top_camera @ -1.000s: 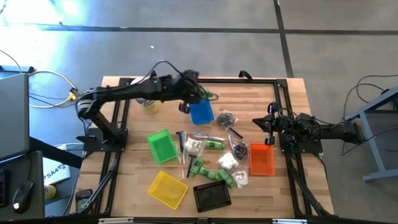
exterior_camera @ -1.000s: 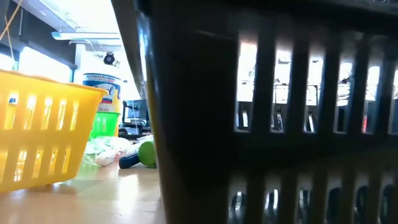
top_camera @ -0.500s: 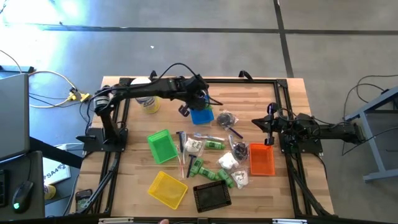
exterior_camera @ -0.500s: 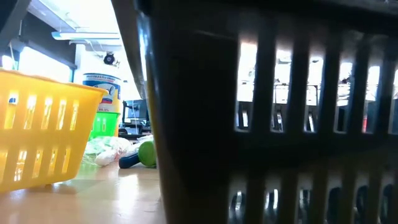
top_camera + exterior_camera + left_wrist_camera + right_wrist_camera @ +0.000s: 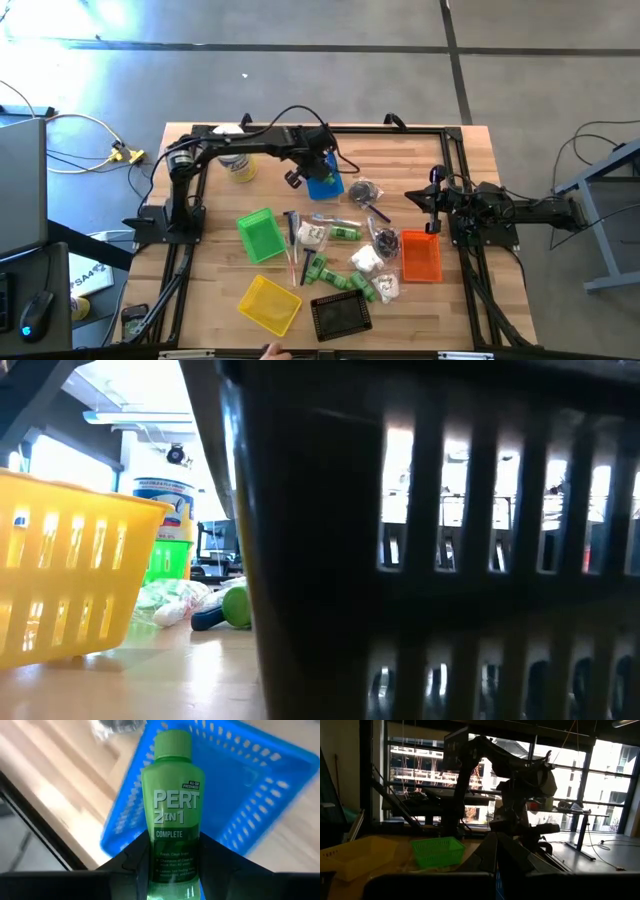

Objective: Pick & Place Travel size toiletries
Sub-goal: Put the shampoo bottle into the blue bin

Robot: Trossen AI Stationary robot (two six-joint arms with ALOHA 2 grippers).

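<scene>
Worktop (image 5: 470,160): a wooden top scattered with small mesh baskets and a heap of toiletries around its middle.
Left arm: over the last second it has lowered its hand toward the far middle of the worktop, with the hand staying over the blue basket.
Blue basket (image 5: 325,183): it lies at the far middle; in the left wrist view its open mouth fills the space right behind the bottle.
Left hand (image 5: 170,851): partly closed on the lower half of a green bottle, cap pointing away from the wrist.
Green bottle (image 5: 171,805): held above the blue basket, not yet inside it, with the cap over the basket's rim.
Meaning for the task: judged from this, the carry is nearly done and the release into the blue basket looks like the next step.
Right hand (image 5: 437,203): shut with nothing in it, parked at the right side of the worktop just beyond the orange basket (image 5: 421,256).
Remaining toiletries (image 5: 345,262): more green bottles, white packets and small dark pieces sit loose between the green basket (image 5: 260,235) and the orange one.
</scene>
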